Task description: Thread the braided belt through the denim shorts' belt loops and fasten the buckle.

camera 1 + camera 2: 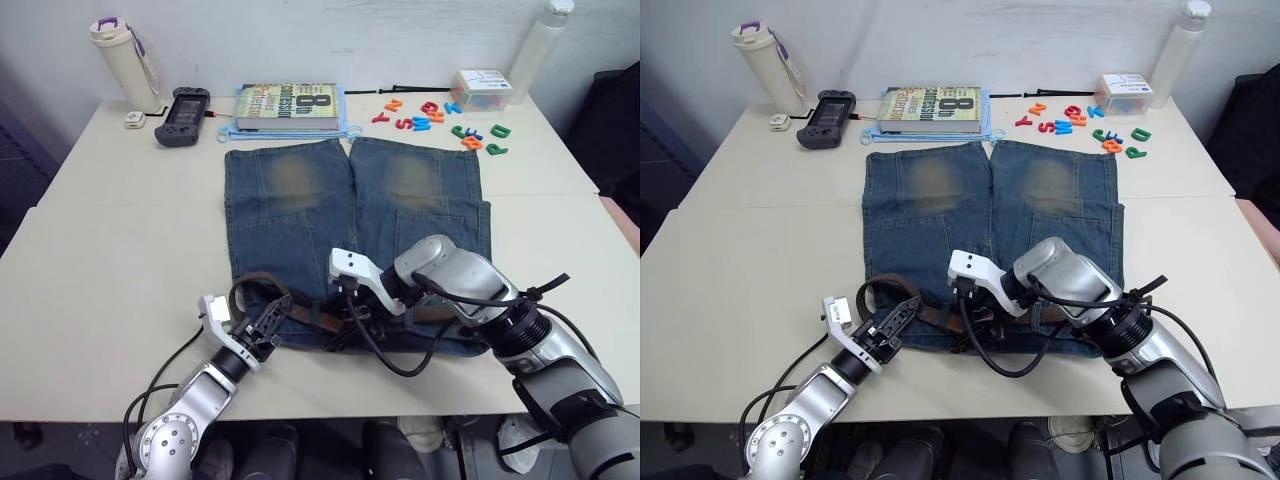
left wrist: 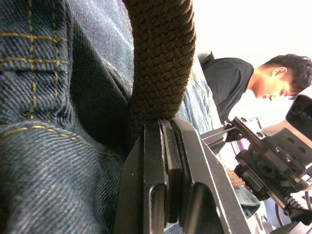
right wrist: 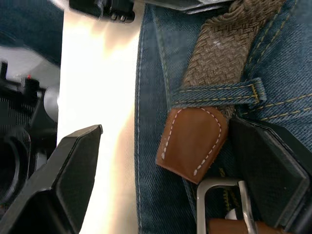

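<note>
A: Where is everything sitting right now?

B: The denim shorts point(image 1: 350, 235) are lying flat on the tabletop point(image 1: 120, 250), waistband toward the robot. The braided belt point(image 3: 222, 46) is running along that waistband, and its tan tip point(image 3: 191, 142) is poking out just past one of the belt loops point(image 3: 219, 91), right beside the buckle point(image 3: 225, 204).

A: And the claws?

B: The left claw point(image 1: 270, 322) is pinching the belt's arching slack, clamped tight on it. The right claw point(image 3: 161, 161) is spreading wide around the tip and buckle, gripping nothing.

A: What could be going wrong from here?

B: I'm judging that a tug from the left could be dragging the tip back out of that loop. The right claw closing could also be catching denim instead of the tip, bunching the waistband and shifting the buckle.

A: Counts?

B: One belt, one pair of shorts, one buckle, one loop plainly visible, two claws.
</note>
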`<state>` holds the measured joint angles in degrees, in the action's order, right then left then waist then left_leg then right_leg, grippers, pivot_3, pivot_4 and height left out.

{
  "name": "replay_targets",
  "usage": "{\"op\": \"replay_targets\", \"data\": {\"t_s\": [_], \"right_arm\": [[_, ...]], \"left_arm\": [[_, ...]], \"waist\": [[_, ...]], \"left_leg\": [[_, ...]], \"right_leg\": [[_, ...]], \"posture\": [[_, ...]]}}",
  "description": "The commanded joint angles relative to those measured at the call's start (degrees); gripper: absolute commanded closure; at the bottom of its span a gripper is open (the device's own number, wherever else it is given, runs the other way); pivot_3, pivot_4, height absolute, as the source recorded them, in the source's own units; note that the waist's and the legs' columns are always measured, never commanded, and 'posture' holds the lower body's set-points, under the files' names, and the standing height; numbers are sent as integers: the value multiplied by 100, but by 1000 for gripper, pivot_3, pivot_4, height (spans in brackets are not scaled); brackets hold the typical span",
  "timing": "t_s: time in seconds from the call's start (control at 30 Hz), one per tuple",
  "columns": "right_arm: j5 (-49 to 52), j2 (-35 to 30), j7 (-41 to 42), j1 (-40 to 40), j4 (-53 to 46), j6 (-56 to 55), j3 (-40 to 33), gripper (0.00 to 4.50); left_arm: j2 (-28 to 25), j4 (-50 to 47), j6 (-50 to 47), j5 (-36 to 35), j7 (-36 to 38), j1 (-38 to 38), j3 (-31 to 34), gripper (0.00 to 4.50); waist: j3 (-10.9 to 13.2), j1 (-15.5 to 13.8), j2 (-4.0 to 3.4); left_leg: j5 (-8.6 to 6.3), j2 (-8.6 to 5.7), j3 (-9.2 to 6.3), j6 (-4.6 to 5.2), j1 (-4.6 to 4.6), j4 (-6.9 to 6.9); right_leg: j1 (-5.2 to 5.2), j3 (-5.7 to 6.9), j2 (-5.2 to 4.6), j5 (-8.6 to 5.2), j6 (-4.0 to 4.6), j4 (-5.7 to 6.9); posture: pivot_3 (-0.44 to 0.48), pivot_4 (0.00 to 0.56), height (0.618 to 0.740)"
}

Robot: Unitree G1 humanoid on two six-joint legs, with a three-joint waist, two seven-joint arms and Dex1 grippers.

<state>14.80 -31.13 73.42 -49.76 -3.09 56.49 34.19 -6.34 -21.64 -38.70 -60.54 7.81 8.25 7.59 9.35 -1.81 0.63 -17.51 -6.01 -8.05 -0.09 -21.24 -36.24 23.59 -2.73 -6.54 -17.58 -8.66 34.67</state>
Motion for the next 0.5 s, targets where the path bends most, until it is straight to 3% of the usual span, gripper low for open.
{"op": "replay_targets", "data": {"t_s": [0.03,0.07,0.2,0.27,0.3,0.37,0.5], "right_arm": [[243,361,-429,522,154,566,-104,32],[161,319,-463,563,241,487,-76,32],[-11,202,-604,639,364,403,-79,1187],[52,212,-636,634,335,426,-135,2356],[62,225,-656,617,336,427,-152,2534],[68,229,-674,600,312,407,-162,3343],[62,213,-742,597,244,392,-196,3653]], "left_arm": [[-11,240,-96,102,-33,-53,-22,4500],[-8,242,-98,104,-36,-59,-20,4500],[-16,230,-102,103,-17,-42,8,4500],[-20,216,-108,102,-18,-27,18,4500],[-18,209,-108,101,-19,-19,20,4500],[-12,200,-110,102,-22,-12,22,4500],[-2,192,-119,107,-22,-14,26,4500]], "waist": [[0,1,0],[0,5,0],[-17,26,1],[-21,21,-1],[-21,16,0],[-21,9,0],[-22,13,-1]], "left_leg": [[0,0,0,0,0,0],[0,0,0,0,0,-1],[0,2,0,0,8,-1],[0,0,-1,0,12,-2],[0,0,-1,0,12,-2],[0,-1,-2,1,11,-1],[-1,-2,-3,2,10,0]], "right_leg": [[0,0,0,0,0,0],[-1,1,0,0,0,0],[-5,0,2,0,0,4],[-11,2,0,0,0,3],[-11,2,0,0,0,3],[-11,2,-1,0,0,0],[-11,3,-1,0,0,-4]], "posture": [[0,150,740],[0,150,740],[0,150,740],[0,150,740],[0,150,740],[0,150,740],[0,150,740]]}}
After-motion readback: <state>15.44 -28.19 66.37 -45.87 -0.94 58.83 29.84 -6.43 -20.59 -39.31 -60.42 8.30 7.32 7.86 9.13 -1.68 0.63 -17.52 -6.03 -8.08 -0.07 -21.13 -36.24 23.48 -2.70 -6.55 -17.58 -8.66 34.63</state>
